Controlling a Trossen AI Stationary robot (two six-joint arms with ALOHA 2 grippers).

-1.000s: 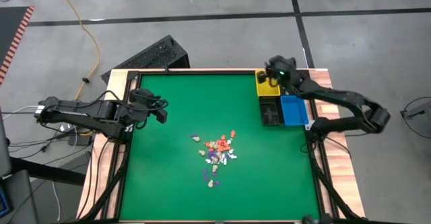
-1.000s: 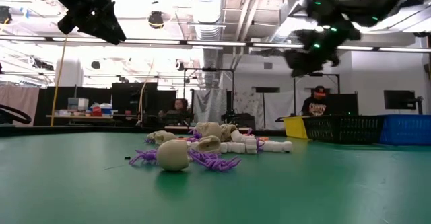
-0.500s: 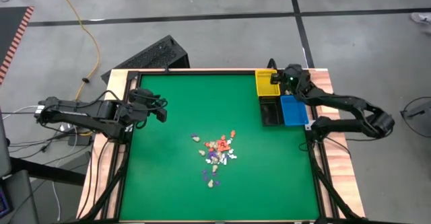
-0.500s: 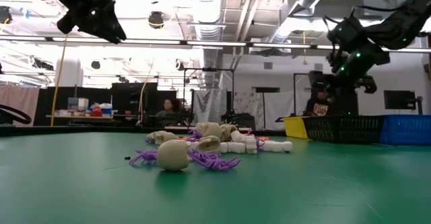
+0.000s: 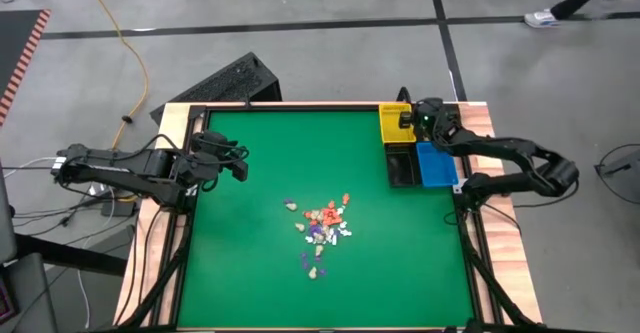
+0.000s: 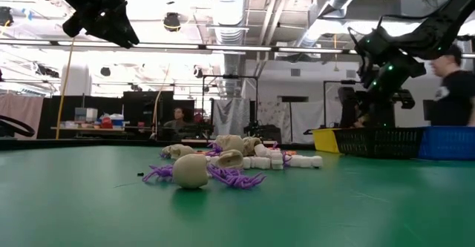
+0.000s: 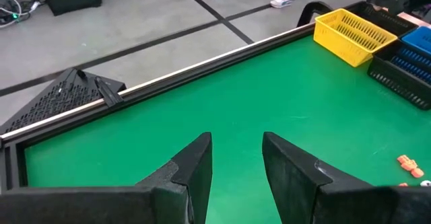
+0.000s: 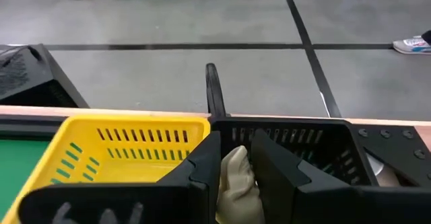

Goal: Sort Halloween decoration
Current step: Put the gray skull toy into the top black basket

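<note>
The Halloween decoration lies as a pile of tiny cream-white, orange-red and purple trinkets (image 5: 320, 229) in the middle of the green table, and shows close up in the low view (image 6: 215, 165). My right gripper (image 5: 415, 123) hangs over the bins at the far right corner, shut on one cream-white trinket (image 8: 236, 178). Below and ahead of it are the yellow bin (image 8: 121, 150) and a black bin (image 8: 316, 146). My left gripper (image 7: 236, 146) waits open above the table's left side (image 5: 240, 169), with nothing between its fingers. My right gripper pinches the cream-white trinket's two sides (image 8: 229, 170) between its two fingers. The fingers slant down toward the table's far edge. The trinket is lifted clear, over the place where the yellow bin's rim and the black bin's rim meet.
A blue bin (image 5: 435, 163) and a black bin (image 5: 402, 165) stand side by side just nearer than the yellow one (image 5: 394, 125). The table has a raised dark frame (image 7: 202, 66). A person (image 6: 449, 84) walks in the room beyond the table.
My right gripper has sunk toward the bins at the far right corner with the trinket, has shifted a little toward the table's right edge and has rolled about its own line. A person has walked into view behind the table.
</note>
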